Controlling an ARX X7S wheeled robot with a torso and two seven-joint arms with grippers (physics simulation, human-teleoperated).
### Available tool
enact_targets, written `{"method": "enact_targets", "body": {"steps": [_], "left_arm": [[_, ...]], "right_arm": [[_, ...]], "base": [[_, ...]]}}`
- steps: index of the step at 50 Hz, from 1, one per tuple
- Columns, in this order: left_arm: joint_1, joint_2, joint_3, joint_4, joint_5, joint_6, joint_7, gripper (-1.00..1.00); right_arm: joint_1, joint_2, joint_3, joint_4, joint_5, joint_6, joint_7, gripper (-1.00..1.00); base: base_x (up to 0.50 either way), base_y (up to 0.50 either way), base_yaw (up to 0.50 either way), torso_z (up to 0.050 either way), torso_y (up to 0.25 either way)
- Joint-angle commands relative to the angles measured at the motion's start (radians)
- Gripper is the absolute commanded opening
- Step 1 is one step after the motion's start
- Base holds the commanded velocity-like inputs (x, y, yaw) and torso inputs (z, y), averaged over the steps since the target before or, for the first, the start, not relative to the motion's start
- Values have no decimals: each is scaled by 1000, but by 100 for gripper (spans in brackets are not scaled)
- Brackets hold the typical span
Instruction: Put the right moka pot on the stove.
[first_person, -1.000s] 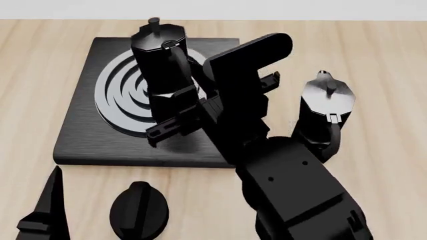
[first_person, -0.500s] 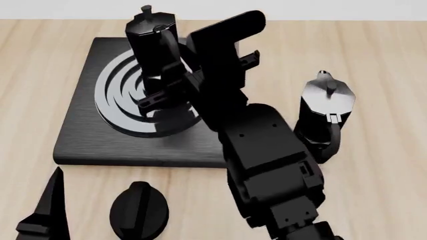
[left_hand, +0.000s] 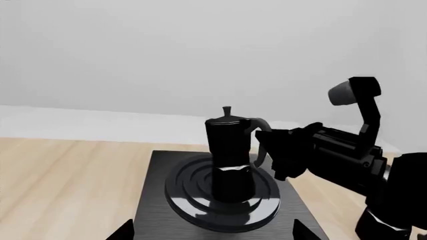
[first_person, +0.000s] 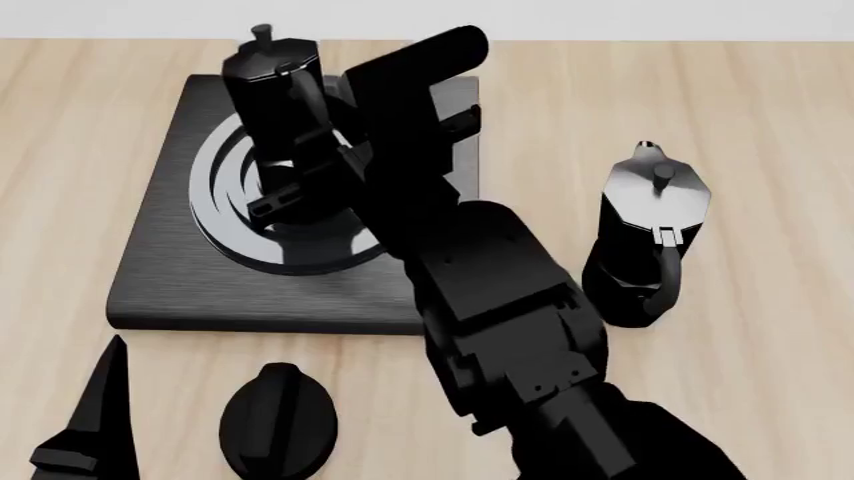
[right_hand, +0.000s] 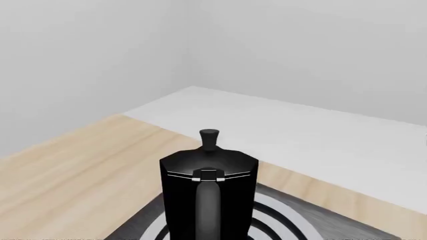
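My right gripper (first_person: 302, 192) is shut on the handle of a glossy black moka pot (first_person: 276, 95), held upright over the stove's ring burner (first_person: 220, 205). The left wrist view shows this pot (left_hand: 229, 150) at the burner's centre; I cannot tell whether it touches. The right wrist view shows its handle and lid (right_hand: 208, 185) close in front. The second identical moka pot (first_person: 651, 235) stands on the wooden table right of the stove (first_person: 160, 275). My left gripper (first_person: 91, 428) is open and empty at the table's near left, facing the stove (left_hand: 152, 200).
A small round black knob (first_person: 278, 422) lies on the table in front of the stove's near edge, beside my left gripper. My right arm (first_person: 494, 300) reaches across the stove's right side, between the two pots. A pale wall stands behind the table.
My right arm has carried the held moka pot farther away and to the left, over the middle of the ring burner. The other pot and my left gripper have not moved.
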Motion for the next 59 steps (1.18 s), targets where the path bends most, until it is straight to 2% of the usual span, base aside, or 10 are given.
{"method": "enact_targets", "body": {"steps": [1,11,12,19,26,37,50,59], "left_arm": [[-1,-1,2,-1,2,3,-4,100],[-4,-1,1,-3,-3,4,-8,100],[-4,-1,1,-3,-3,3,-9,100],[-3,0,7,1,18,10,-11,100],[-3,0,12,0,34,9,-18,100],[-8,3,12,-5,55,8,-38,100],[-18,4,24,-11,62,-7,-50,100],[-19,2,32,-11,73,-12,-55,100]], "right_arm": [[1,58,-115,-63,95,-27,52,-100],[-29,146,-139,-218,102,45,115,-100],[-32,161,-149,-244,92,53,138,100],[-62,305,-170,-537,118,127,230,100],[-88,426,-179,-748,123,150,314,100],[-134,685,-163,-1191,143,159,503,100],[-194,921,-146,-1551,116,120,657,100],[-255,1061,-136,-1718,85,57,734,100]], "base": [[0,0,0,0,0],[0,0,0,0,0],[0,0,0,0,0],[0,0,0,0,0],[0,0,0,0,0],[0,0,0,0,0],[0,0,0,0,0],[0,0,0,0,0]]}}
